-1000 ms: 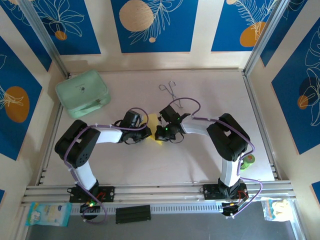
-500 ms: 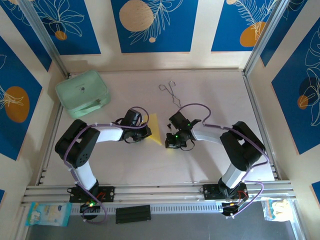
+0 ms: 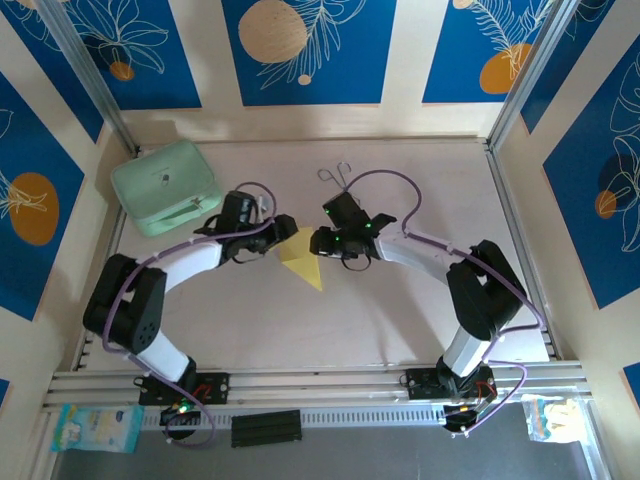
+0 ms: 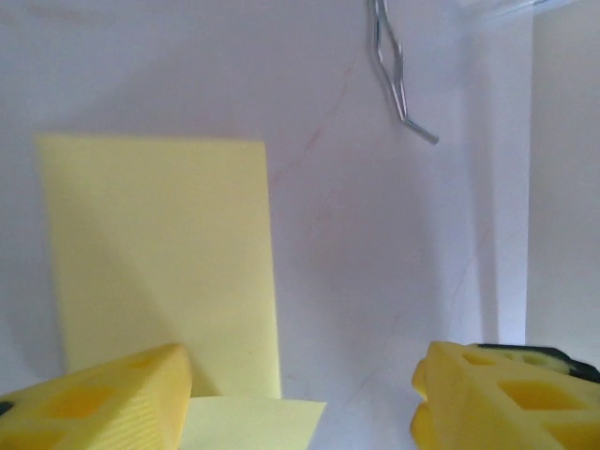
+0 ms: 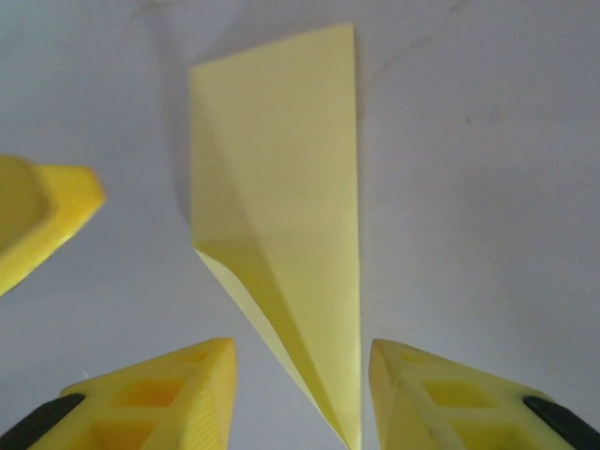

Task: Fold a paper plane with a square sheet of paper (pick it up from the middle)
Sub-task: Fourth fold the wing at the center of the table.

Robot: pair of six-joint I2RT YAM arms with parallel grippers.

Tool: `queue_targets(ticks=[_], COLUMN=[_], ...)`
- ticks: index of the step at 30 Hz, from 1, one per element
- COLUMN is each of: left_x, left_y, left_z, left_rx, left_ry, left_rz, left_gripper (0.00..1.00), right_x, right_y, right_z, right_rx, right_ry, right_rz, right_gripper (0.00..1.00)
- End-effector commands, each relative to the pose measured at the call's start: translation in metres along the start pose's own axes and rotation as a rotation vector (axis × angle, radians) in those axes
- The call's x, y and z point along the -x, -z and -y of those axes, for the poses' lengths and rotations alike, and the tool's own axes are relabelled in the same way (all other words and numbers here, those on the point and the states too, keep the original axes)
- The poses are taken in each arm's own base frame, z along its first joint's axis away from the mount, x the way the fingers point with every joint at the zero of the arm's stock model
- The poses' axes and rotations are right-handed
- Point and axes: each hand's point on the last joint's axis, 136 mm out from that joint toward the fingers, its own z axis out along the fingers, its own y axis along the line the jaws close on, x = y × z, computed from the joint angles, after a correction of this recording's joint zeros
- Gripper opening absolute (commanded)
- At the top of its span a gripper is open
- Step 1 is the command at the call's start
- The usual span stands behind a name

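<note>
One pale, smooth table [image 3: 400, 310] carries two white-and-black arms, one mint-green rounded case [image 3: 165, 187] at its far left, one yellow sheet of paper [image 3: 302, 260] near the middle, and one pair of thin metal tongs [image 3: 340, 182] beyond the paper. The sheet of paper lies flat on the table between the two grippers. It is folded into a narrow wedge with one long straight edge, a diagonal crease running to a sharp point, and a blunt, squared end opposite. Its surface is matte and plain. The left gripper [image 3: 285, 230] stands just left of the wedge's wide end, with its ribbed yellow fingers [image 4: 103, 398] spread wide and nothing between them. The right gripper [image 3: 318, 243] is just right of the wedge. Its yellow fingers [image 5: 159, 389] are parted on either side of the paper's point without pinching it. The tongs are bent wire, shiny and thin.
</note>
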Motion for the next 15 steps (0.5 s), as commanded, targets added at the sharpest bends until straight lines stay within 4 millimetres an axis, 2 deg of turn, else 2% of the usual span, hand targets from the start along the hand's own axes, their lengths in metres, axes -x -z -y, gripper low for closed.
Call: queue_targets(ticks=[1,2,3,7,11,15], left_x=[0.007,0.011,0.015,0.018,0.017,0.008], left_y=[0.021,0.026,0.03,0.04,0.043,0.041], left_z=[-0.022,-0.026,-0.031,-0.036,-0.041,-0.051], left_rx=[0.013,0.012,0.018,0.061,0.075,0.08], left_ry=[0.01,0.001,-0.013,-0.087,-0.119,-0.087], left_rz=[0.027,0.045,0.058,0.059,0.083,0.08], left_gripper=[0.84,0.94,1.0,1.0,1.0,0.99], right_x=[-0.006,-0.008,-0.009,-0.018,-0.024,-0.027], right_y=[-0.011,-0.013,-0.016,-0.022,-0.032,-0.038], right_z=[-0.012,-0.015,-0.019,-0.031,-0.032,-0.025], right_rx=[0.043,0.056,0.067,0.118,0.134,0.118], right_ry=[-0.039,-0.047,-0.054,-0.055,-0.045,-0.034], right_rz=[-0.056,-0.068,-0.077,-0.114,-0.144,-0.146], right_gripper=[0.39,0.39,0.38,0.36,0.35,0.32])
